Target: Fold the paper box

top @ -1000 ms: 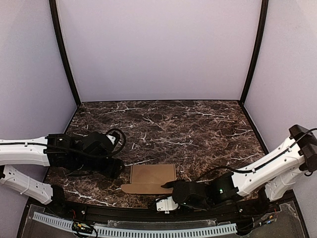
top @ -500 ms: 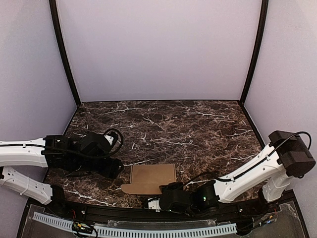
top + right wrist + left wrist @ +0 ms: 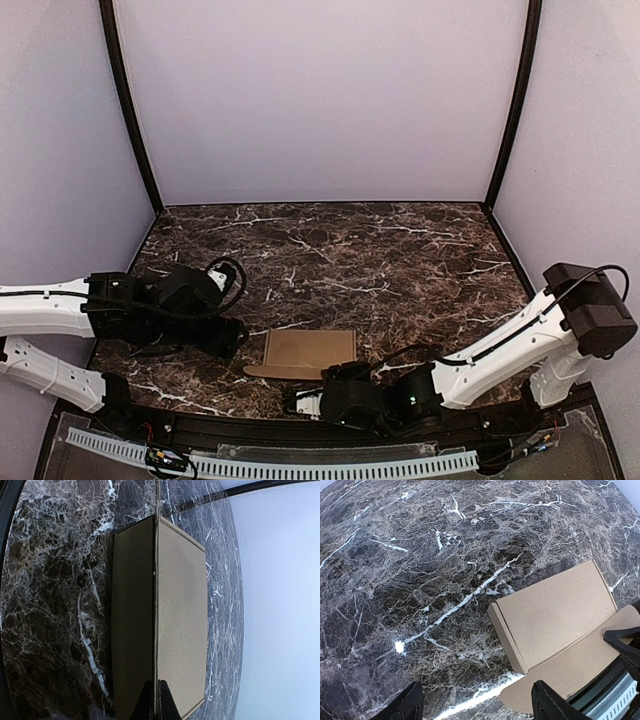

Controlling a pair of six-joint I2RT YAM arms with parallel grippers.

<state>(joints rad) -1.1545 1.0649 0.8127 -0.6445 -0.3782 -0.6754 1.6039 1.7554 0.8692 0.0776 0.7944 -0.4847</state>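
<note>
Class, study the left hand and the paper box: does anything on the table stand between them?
Nothing visible does. Only the marble table lies between the open left hand and the paper box. The right hand is shut on its near flap.

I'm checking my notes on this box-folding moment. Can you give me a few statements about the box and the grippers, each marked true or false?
1. The right gripper is shut on the thin edge of the front flap of the paper box. True.
2. The left gripper is clamped on the box's left end. False: it is open, beside the box on its left and apart from it.
3. The box stands upright as a finished carton. False: it lies flat on the marble table, flap not yet folded over.
4. The box lies near the table's near edge, between the two grippers. True.
</note>
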